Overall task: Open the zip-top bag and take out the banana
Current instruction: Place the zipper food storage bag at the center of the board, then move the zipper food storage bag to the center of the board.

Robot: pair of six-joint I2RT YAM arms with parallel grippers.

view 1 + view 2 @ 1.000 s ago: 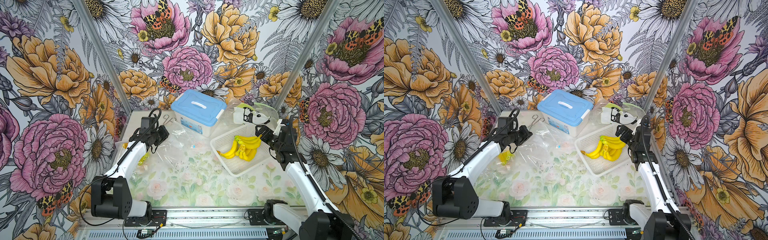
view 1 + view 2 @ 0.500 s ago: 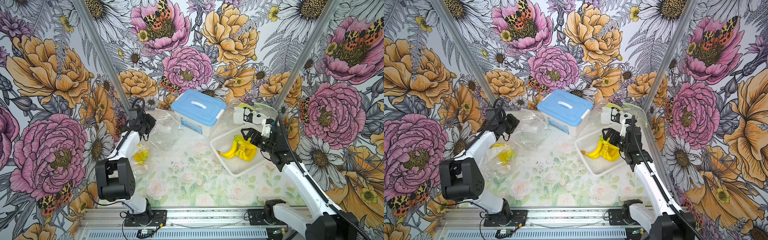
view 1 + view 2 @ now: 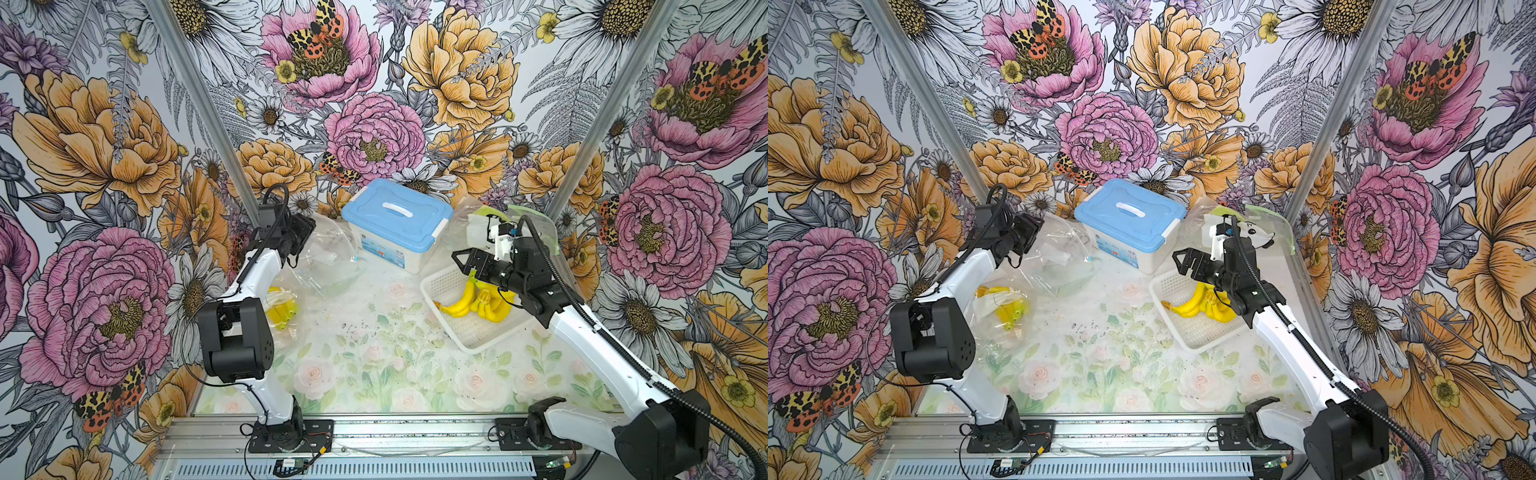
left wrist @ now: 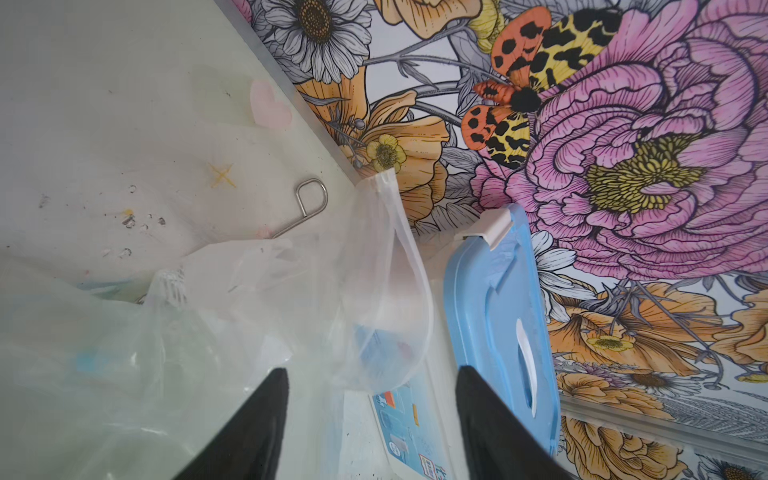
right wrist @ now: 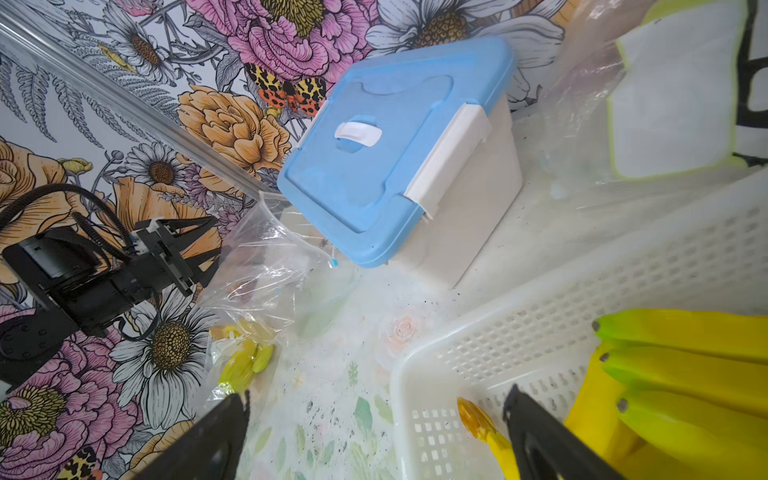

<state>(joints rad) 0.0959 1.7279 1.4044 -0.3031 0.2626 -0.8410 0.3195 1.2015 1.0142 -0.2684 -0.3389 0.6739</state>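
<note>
Three walls close the space in, all papered with big drawn flowers in pink, orange and white, with spotted orange-and-yellow moths among the petals. Two bare metal posts run up the back corners where the walls meet. The table has a pale cover printed with faint roses and green leaves and marked with dark specks near its middle, a grey metal rail runs along its front edge, and the light is bright and even, with only soft shadows.
</note>
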